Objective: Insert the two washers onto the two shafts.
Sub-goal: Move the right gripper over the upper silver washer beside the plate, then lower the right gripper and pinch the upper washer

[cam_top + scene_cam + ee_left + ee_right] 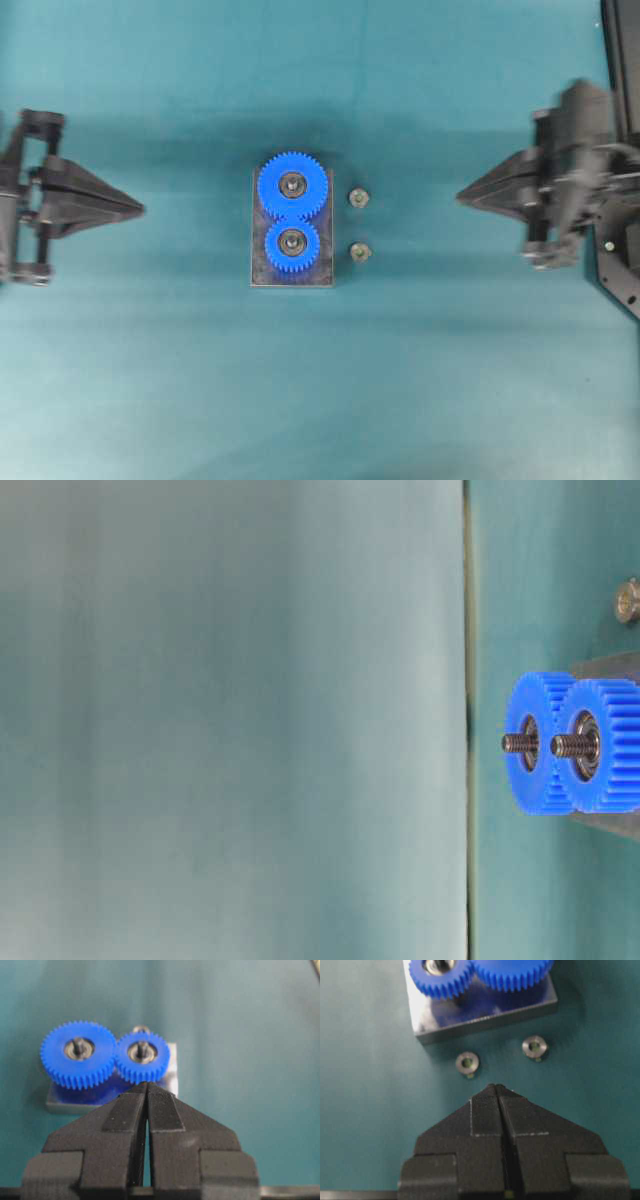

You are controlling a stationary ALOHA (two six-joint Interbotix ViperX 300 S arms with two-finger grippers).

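On the left of the overhead view, the left black hand (140, 209) hangs over the teal desk (150, 380), its two fingers pressed together to a point and holding nothing, well apart from the parts. At the middle stands a small grey metal base plate (258, 275) carrying two blue toothed plastic gears, the larger gear (292, 185) meshing with the smaller gear (292, 245). A dark threaded metal shaft (565, 746) sticks up through each gear's hub. Just beside the plate's right edge lie two small round silvery metal washers flat on the desk, apart from each other: the farther washer (358, 198) level with the larger gear, the nearer washer (360, 252) level with the smaller one. On the right, the right black hand (462, 195) is likewise pressed together and empty, pointing toward the washers without touching them.
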